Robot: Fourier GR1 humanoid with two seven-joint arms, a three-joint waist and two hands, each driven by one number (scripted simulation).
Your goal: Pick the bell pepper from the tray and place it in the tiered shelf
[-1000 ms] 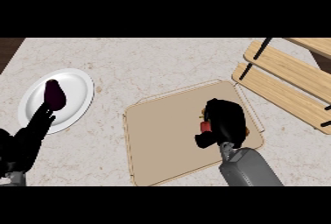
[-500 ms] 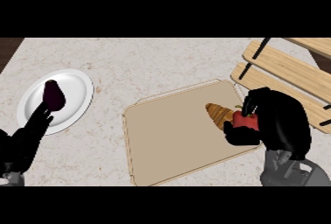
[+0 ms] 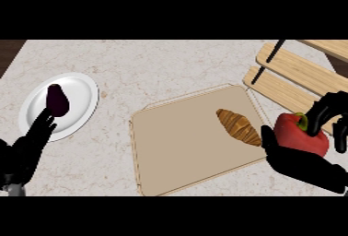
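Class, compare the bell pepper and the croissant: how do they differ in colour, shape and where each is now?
The bell pepper is red and rounded; the croissant is brown and elongated. The bell pepper is held in the right hand, past the tray edge; the croissant lies on the tray. Both are foods.

The tray lies between the white plate (image 3: 78, 99) and the tiered shelf (image 3: 299, 78) — bare worktop around it. My right hand (image 3: 299, 159) with the bell pepper (image 3: 301, 134) is just past the tray (image 3: 183, 152) edge, right beside the shelf's lower slats. The shelf's black upright (image 3: 263, 64) sits near that path. The croissant (image 3: 238, 126) lies on the tray's right side — left half is free. My left hand (image 3: 27, 147) rests by the plate.
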